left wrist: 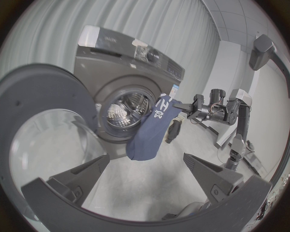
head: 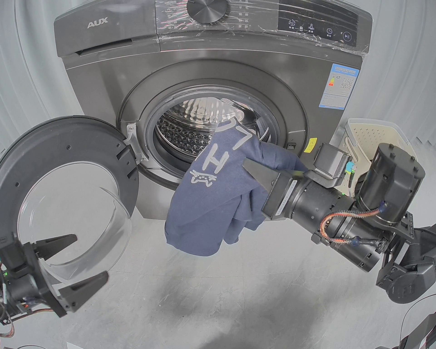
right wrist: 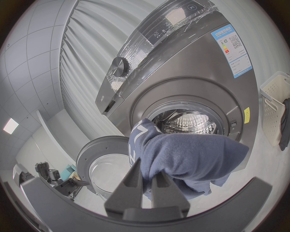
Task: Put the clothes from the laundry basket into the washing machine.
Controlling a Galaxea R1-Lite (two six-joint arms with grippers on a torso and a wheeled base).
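Sweatshirt [head: 213,200] hangs from right tool [right wrist: 147,172], perhaps touching washing machine [head: 104,77] rim

Looking like test lab: pale curtains [head: 27,68] hanging behind washing machine [head: 104,77], protective film [head: 181,18] clinging to its panel [head: 313,22], bare grey floor [head: 204,291] spreading around.

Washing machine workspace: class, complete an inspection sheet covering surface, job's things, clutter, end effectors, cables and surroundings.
Surface: grey floor.
Job's things: washing machine, door open; blue garment hanging before the drum opening; laundry basket beside the machine, dark garment over its rim.
Clutter: nothing seen.
End effectors: right end effector shut on blue garment; left end effector open by the door.
Cables: orange braided cable on right wrist.
Surroundings: pale curtain behind machine.
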